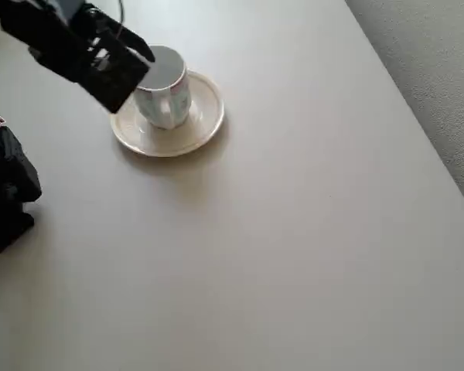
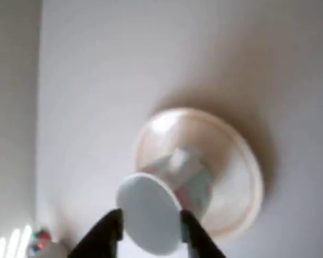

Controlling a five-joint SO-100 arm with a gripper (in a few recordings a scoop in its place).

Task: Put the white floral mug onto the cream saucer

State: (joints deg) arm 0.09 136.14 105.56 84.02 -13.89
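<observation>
The white floral mug (image 1: 165, 93) stands upright on the cream saucer (image 1: 205, 124), near the saucer's centre in the overhead view; its handle faces the camera in that view. In the wrist view the mug's mouth (image 2: 151, 212) sits between the two dark fingers (image 2: 105, 236), which flank its rim closely on either side. The picture is blurred there, so whether the pads press the wall or have just let go cannot be told. The tool (image 1: 127, 66) hangs over the mug's left rim in the overhead view.

Judged from this, the placing looks as good as done, and the risk lies in the release and retreat. If the fingers part unevenly, one pad may drag the rim and tip the mug or slide it toward the saucer's raised edge. If the tool lifts while it grips, the mug comes up with it. A sideways pull-out, rather than a straight rise, could catch the rim and knock the mug over onto the worktop (image 1: 309, 232). The saucer is glossy and shallow, so it probably gives little hold: a nudge may shift mug and saucer together. The mug's roughly central seat leaves similar margin on all sides.
</observation>
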